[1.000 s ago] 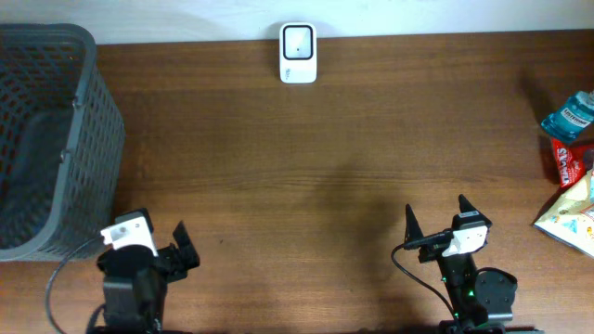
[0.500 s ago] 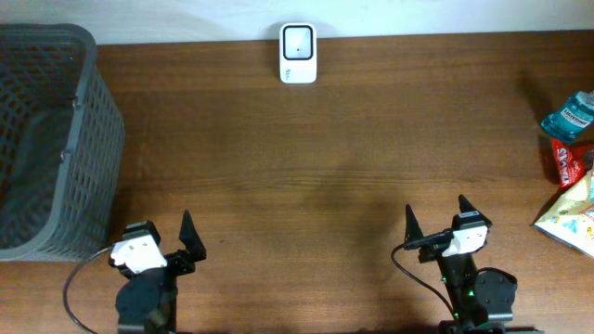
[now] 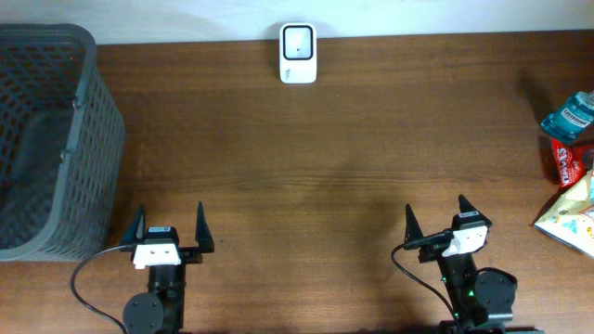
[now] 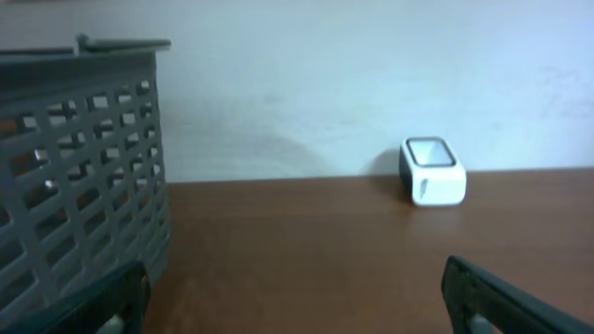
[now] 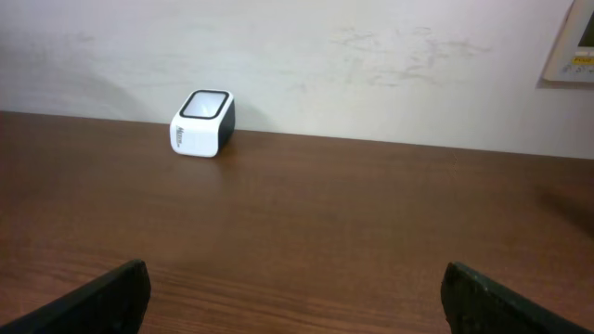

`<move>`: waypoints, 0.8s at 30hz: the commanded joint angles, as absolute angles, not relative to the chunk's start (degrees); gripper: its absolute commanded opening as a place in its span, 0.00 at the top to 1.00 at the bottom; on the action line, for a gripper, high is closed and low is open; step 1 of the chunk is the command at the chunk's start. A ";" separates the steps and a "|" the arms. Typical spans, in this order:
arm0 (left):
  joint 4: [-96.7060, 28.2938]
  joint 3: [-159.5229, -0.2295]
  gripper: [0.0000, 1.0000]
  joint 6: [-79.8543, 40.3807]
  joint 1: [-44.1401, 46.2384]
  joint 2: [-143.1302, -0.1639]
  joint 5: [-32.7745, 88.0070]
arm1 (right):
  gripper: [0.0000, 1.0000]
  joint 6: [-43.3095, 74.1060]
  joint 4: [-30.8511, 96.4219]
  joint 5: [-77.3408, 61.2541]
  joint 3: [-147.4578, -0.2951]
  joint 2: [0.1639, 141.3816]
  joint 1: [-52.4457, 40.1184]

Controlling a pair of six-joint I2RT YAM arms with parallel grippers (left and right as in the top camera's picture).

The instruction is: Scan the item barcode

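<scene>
Two arms are sitting at the near edge of the brown wooden table (image 3: 306,176). The left gripper (image 3: 169,234) is resting near-left with its fingers spread wide and nothing between them. The right gripper (image 3: 436,223) is resting near-right, also spread wide and empty. In both wrist views only dark fingertips are showing at the bottom corners, with bare wood between them.

Going farther: a dark grey plastic mesh basket (image 3: 51,139) is standing at the left edge, just far-left of the left gripper.

At the far right edge a small cluster of items is lying: a blue plastic bottle (image 3: 568,115), a red packet (image 3: 568,160) and a pale snack bag (image 3: 571,218), three in all, partly cut off by the frame. Which one is meant for scanning I cannot tell. All three are lying right of and beyond the right gripper, well apart from it; the snack bag is nearest. The right arm is plainly the closer one; the left arm is sitting across the table from them. The long axes of the items are hard to judge with the cropping.

Farthest: one small white box-shaped barcode scanner (image 3: 298,53) with a dark window on top is sitting at the far edge by the wall, about midway between the two arms.

Count: two grippers, one basket, one scanner, three items.
</scene>
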State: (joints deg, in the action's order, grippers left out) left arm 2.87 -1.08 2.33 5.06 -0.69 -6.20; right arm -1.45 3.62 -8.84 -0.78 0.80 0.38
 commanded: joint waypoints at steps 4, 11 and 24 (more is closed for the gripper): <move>-1.52 -0.47 0.01 4.86 4.19 -0.27 -7.62 | 0.01 -1.08 3.68 -8.49 -0.32 0.36 0.01; -3.99 -0.47 0.01 4.78 4.16 -0.27 -7.90 | 0.01 -1.08 3.70 -8.49 -0.32 0.36 0.01; -4.16 -0.47 0.02 -2.04 4.16 -0.27 -7.75 | 0.01 -1.08 3.68 -8.49 -0.32 0.36 0.01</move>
State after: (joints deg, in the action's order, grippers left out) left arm -3.70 -0.60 -2.85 4.45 -0.62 -7.51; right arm -1.45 3.62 -8.84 -0.80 0.80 0.38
